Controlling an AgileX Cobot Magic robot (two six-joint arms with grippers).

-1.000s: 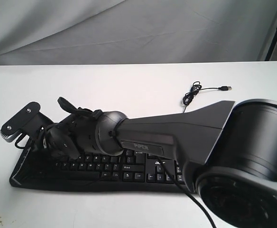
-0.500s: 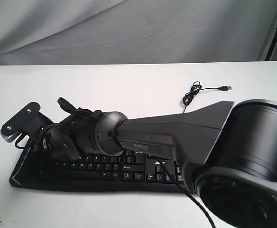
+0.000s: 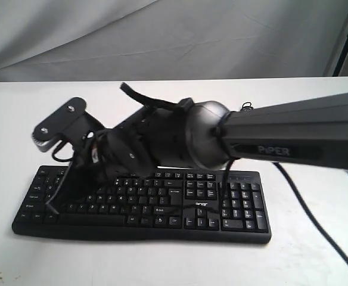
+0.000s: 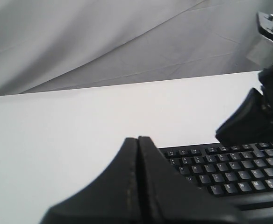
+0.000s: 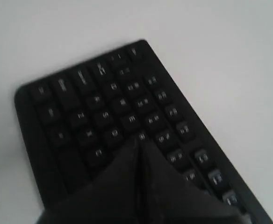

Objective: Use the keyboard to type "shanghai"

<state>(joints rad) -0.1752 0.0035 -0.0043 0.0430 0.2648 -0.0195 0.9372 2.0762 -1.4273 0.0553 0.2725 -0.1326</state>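
Reaching across in the exterior view, the dark grey right arm [image 3: 293, 143] is stretching over the left letter keys of the long flat black keyboard [image 3: 162, 210], which is lying on the white desk [image 3: 162, 107]. In the left wrist view the left claw [image 4: 138, 140] is hanging near it, tips together. In the right wrist view the right claw [image 5: 139, 143] is showing tips pressed together above blurred keys. A left-side letter is probably being typed, calling for one straight press on a single key.

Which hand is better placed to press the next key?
Right. The right hand, shut, hangs over the left letter keys of the keyboard; the left hand, also shut, seems to sit off it.
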